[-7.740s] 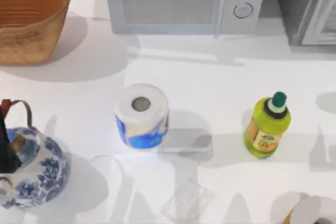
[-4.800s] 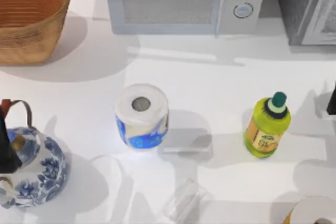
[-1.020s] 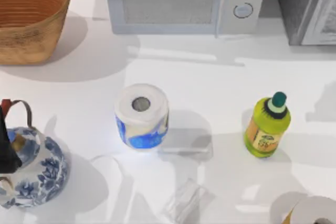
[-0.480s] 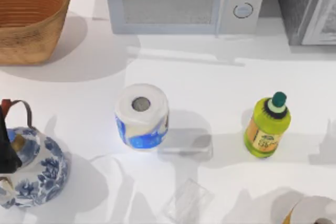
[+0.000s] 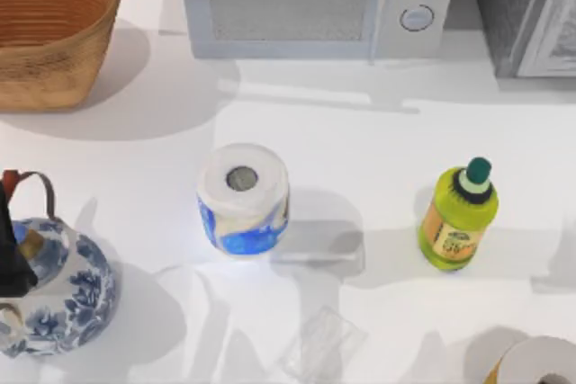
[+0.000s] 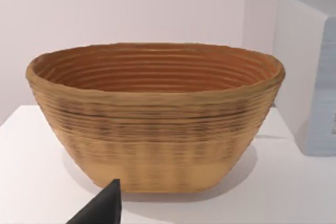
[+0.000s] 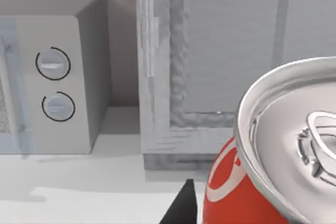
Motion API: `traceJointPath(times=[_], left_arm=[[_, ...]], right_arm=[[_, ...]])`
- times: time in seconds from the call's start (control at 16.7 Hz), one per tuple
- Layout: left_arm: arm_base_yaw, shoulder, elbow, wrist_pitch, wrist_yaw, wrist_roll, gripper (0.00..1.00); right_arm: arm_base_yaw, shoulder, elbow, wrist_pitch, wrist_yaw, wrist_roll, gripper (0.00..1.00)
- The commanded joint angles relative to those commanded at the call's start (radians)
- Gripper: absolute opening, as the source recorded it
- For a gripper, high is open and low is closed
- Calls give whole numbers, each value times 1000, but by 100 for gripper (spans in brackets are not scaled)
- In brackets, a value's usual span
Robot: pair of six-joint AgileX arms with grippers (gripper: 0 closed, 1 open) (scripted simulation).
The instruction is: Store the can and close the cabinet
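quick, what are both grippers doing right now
Left gripper: by the wicker basket; jaws cannot be told.
Right gripper: beside the red can, facing the cabinet; a grip cannot be told.

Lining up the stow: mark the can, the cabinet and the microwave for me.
can (image 7: 231,192), right wrist view, on its red side wall.
cabinet (image 7: 231,45), right wrist view, on its grey door panel.
microwave (image 5: 288,2), top view, on its door window.

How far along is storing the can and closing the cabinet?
Nothing looks finished yet. In hand: the red soda can with a silver top sits right before the right wrist camera, facing the grey cabinet beside the white microwave. Left: placing the can inside and shutting the cabinet.
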Motion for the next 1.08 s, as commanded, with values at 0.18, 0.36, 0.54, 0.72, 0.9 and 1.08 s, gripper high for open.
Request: traceJointPath(times=[0.18, 0.36, 0.54, 0.72, 0.9, 1.08], left_arm=[[0, 0, 0, 0, 0, 0, 100], [0, 0, 0, 0, 0, 0, 100], [0, 0, 0, 0, 0, 0, 100], [0, 0, 0, 0, 0, 0, 100], [0, 0, 0, 0, 0, 0, 100], [0, 0, 0, 0, 0, 0, 100]], right_arm=[[-2, 14, 13, -2, 0, 2, 0], [10, 99, 108, -31, 15, 2, 0], [31, 250, 294, -81, 39, 4, 0], [58, 437, 545, -142, 68, 6, 0], [86, 641, 828, -206, 98, 9, 0], [114, 847, 1116, -268, 127, 11, 0]])
